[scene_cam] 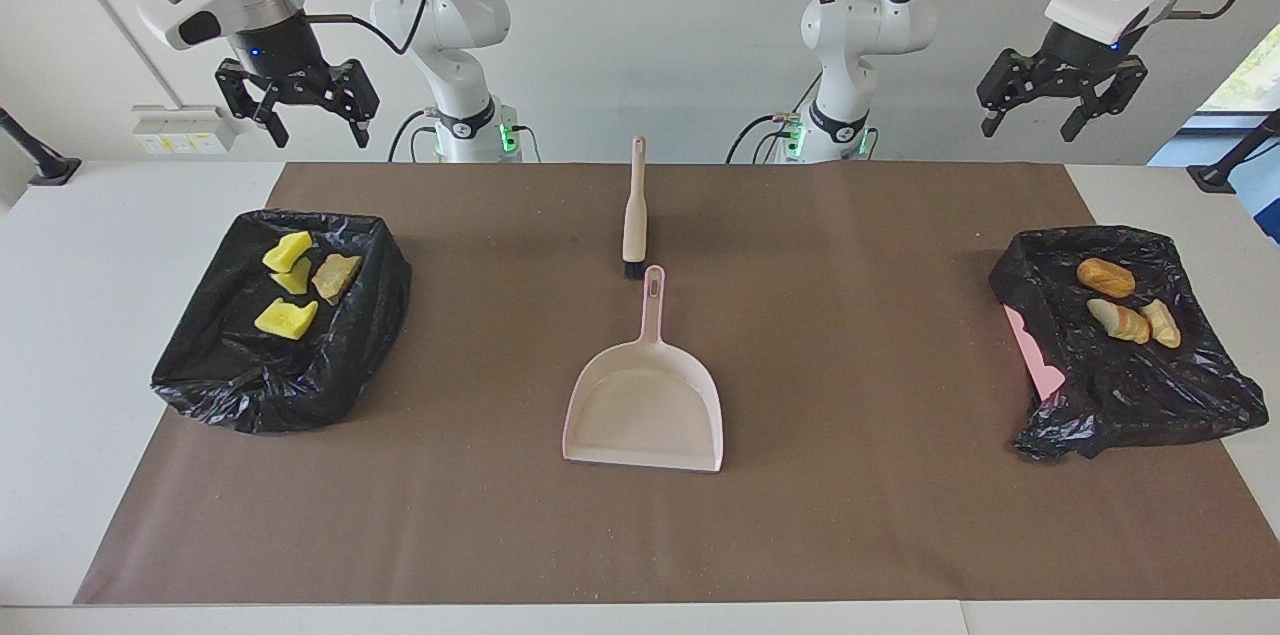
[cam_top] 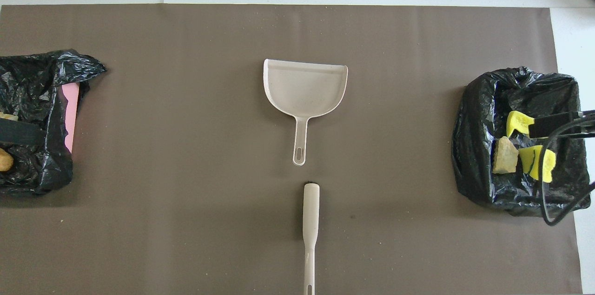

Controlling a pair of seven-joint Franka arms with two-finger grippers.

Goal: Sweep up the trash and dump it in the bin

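Basically done: trash (scene_cam: 300, 280) sits in both bins (scene_cam: 370, 335), dustpan (scene_cam: 645, 410) empty at 12 o'clock of brush (scene_cam: 633, 215); left gripper (scene_cam: 1030, 120) and right gripper (scene_cam: 315, 125) aloft, fingers spread.

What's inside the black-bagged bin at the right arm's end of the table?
Inside that bin lie three yellow sponge chunks and one tan-brown scrap, resting on the black liner. Whatever lies beneath the liner's folds is covered.
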